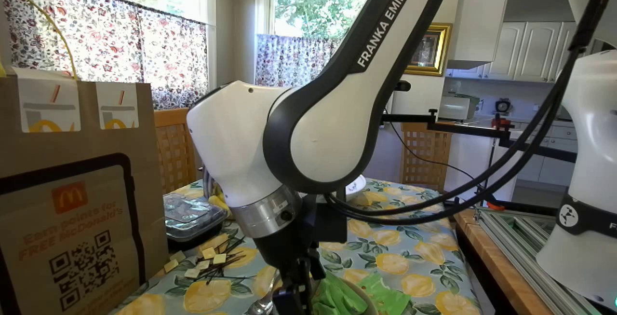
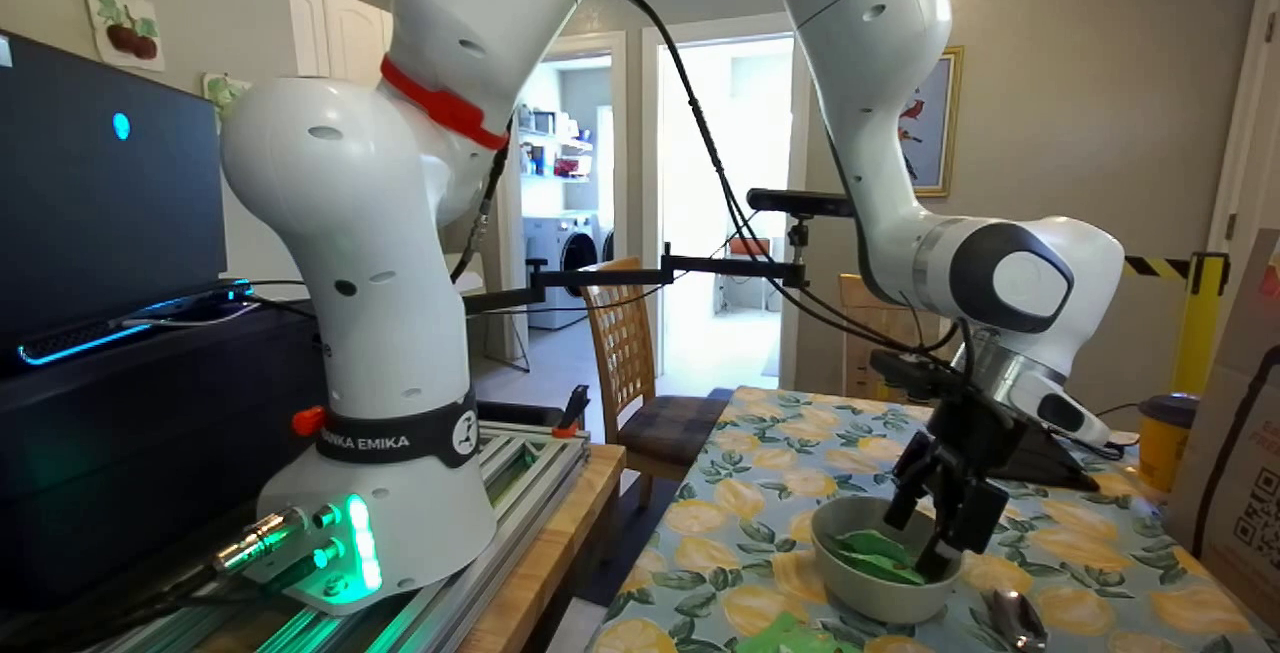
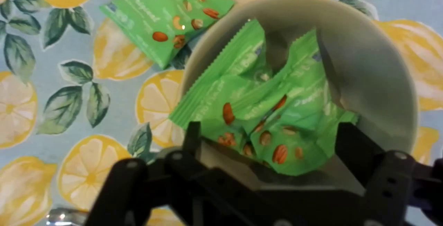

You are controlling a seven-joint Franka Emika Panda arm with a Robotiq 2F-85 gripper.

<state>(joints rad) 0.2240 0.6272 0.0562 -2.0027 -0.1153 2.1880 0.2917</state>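
The cloth-covered table (image 2: 755, 533) (lemon print) occupies the lower right in an exterior view. In the wrist view, the gripper (image 3: 271, 139) extends from the bottom edge — jaws wide apart — at the bowl (image 3: 377, 66), right of center. Green nut-printed packets (image 3: 256, 101) lie in the bowl, showing between the fingertips (image 3: 347, 139); a loose packet (image 3: 166, 21) lies beside it, upper left.

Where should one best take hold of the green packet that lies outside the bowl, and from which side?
Probably by the middle of the green packet, from above: it lies flat on the tablecloth, and the bowl close beside it blocks one side.
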